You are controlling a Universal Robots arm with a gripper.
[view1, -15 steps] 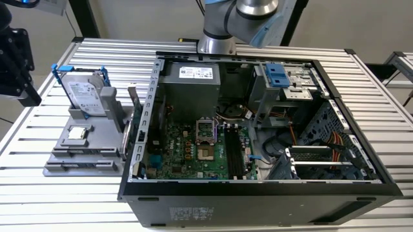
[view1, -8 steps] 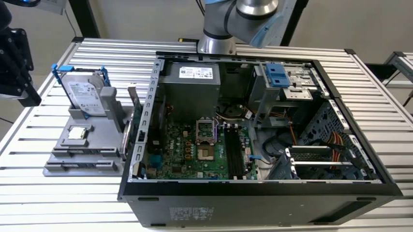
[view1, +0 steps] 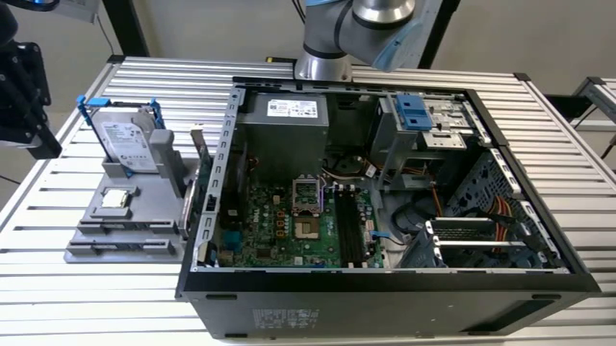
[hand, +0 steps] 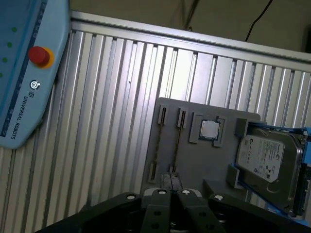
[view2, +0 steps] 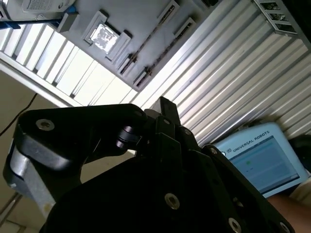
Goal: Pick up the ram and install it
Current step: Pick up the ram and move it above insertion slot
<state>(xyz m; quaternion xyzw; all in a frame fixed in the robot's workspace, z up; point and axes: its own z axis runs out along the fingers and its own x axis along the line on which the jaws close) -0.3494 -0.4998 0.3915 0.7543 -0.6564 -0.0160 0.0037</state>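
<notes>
Two thin ram sticks stand on edge in the slots of a grey holder [hand: 194,160], one ram stick [hand: 157,141] beside the other [hand: 178,143]; in the second wrist view they show as thin lines [view2: 149,35]. My gripper [hand: 170,180] hovers above the table short of the holder, its fingers pressed together with nothing between them, and its tip [view2: 165,104] points toward the holder. In the exterior view the holder [view1: 97,216] lies to the left of the open computer case [view1: 385,288], whose motherboard has long black slots [view1: 348,232].
On the holder also sit a square silver CPU chip [hand: 209,129] and a silver hard drive in a blue frame [hand: 267,162]. A blue teach pendant [hand: 24,73] lies on the slatted metal table [hand: 107,121]. My black gripper hangs at the exterior view's left.
</notes>
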